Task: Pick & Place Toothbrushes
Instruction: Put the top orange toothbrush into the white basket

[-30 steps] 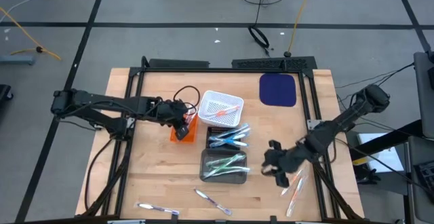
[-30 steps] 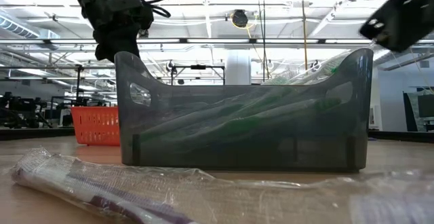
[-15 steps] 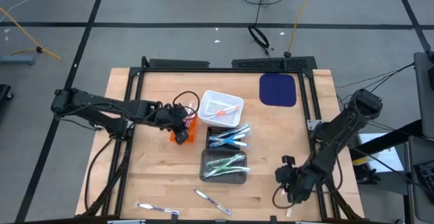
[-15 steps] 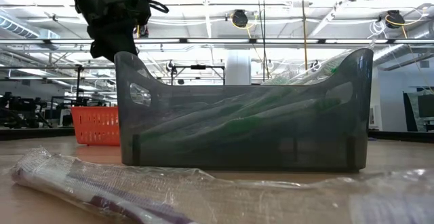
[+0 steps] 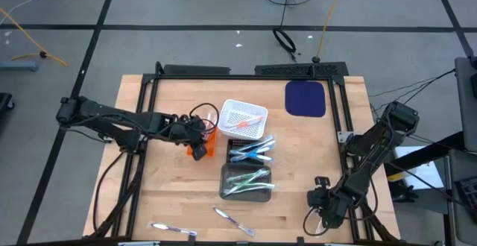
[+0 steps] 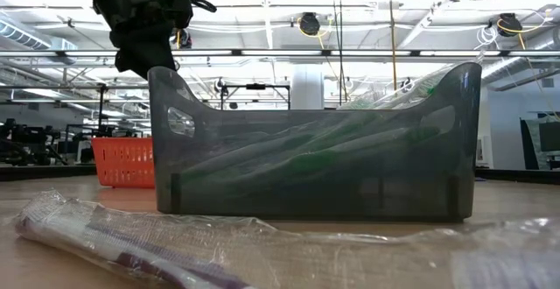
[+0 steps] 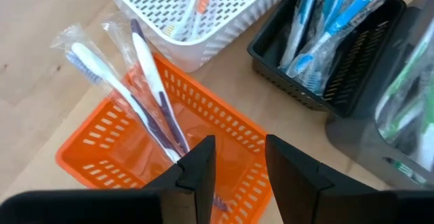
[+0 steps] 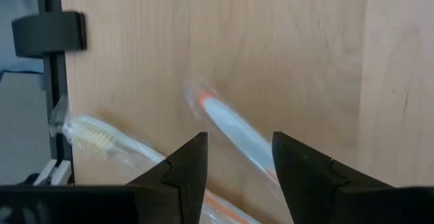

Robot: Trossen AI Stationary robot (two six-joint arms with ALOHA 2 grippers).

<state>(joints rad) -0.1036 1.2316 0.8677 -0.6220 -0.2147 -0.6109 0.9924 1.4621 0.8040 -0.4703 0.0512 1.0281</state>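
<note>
Wrapped toothbrushes lie about the table. My right gripper (image 5: 325, 210) hangs open near the table's front right corner, over a wrapped orange-tipped toothbrush (image 8: 230, 132) lying flat on the wood; a second one (image 8: 102, 141) lies beside it. My left gripper (image 5: 197, 149) stands open over the orange basket (image 7: 135, 149), with the basket's mesh and part of a toothbrush showing between its fingers. Two purple-and-white toothbrushes (image 7: 146, 81) lean in that basket, one's head and the other's handle end sticking out over its rim. Two more toothbrushes (image 5: 173, 229) (image 5: 233, 221) lie near the front edge.
A white basket (image 5: 243, 119), a black tray of blue toothbrushes (image 5: 251, 150) and a grey bin of green ones (image 5: 246, 182) stand in a row mid-table. A dark blue mat (image 5: 305, 98) lies at the far right. The table's black frame rail (image 8: 51, 68) runs close to my right gripper.
My right gripper has swung toward the table's near edge and come down, tipping steeper, and now hangs over the orange-tipped toothbrushes; it has left the low view. My left gripper has drifted a little toward the near edge over the orange basket.
</note>
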